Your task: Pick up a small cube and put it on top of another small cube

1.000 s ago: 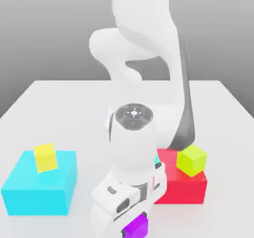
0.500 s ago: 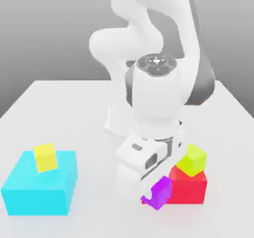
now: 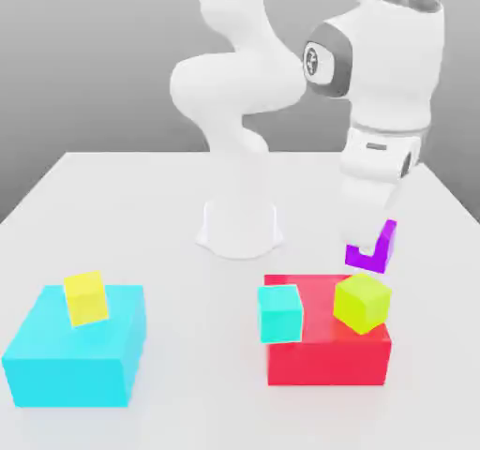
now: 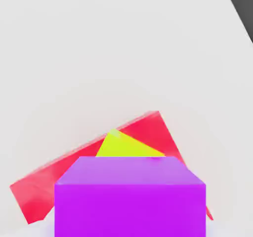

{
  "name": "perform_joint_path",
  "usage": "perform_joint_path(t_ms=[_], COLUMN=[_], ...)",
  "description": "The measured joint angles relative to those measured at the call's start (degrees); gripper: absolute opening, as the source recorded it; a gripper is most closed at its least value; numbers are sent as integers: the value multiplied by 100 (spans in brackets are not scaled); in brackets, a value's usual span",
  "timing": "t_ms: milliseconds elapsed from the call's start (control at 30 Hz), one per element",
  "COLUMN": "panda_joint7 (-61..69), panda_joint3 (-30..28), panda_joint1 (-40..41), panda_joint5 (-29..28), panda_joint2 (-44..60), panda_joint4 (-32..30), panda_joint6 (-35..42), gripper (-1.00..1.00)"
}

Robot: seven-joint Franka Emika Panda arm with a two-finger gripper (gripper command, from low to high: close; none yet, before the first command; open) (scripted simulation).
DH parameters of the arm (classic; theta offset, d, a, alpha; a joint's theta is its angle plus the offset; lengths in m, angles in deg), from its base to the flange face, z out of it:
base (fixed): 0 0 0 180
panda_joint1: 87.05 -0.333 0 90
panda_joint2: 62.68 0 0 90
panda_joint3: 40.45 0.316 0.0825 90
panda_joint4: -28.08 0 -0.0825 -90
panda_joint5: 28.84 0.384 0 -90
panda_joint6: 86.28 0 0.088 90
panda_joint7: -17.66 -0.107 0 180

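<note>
My gripper is shut on the small purple cube and holds it in the air, tilted. Just below it, a small gap away, the small lime cube rests on a big red block at the exterior view's right. In the hand view the purple cube sits close up, with the lime cube and the red block beyond it.
A small cyan cube sits on the red block beside the lime one. A big cyan block at the exterior view's left carries a small yellow cube. The arm's white base stands mid-table.
The arm has lifted from the table's front edge and swung toward the exterior view's right, carrying the purple cube up over the lime cube. The small cyan cube has come into sight.
</note>
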Motion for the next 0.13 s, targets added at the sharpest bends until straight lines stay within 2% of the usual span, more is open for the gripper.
perform_joint_path(t_ms=[33,133], panda_joint7=[-9,-9], panda_joint3=[7,7], panda_joint1=[5,5], panda_joint5=[-11,-11], panda_joint2=[124,124], panda_joint4=[-39,-39], panda_joint6=[-163,-163], gripper=[100,100])
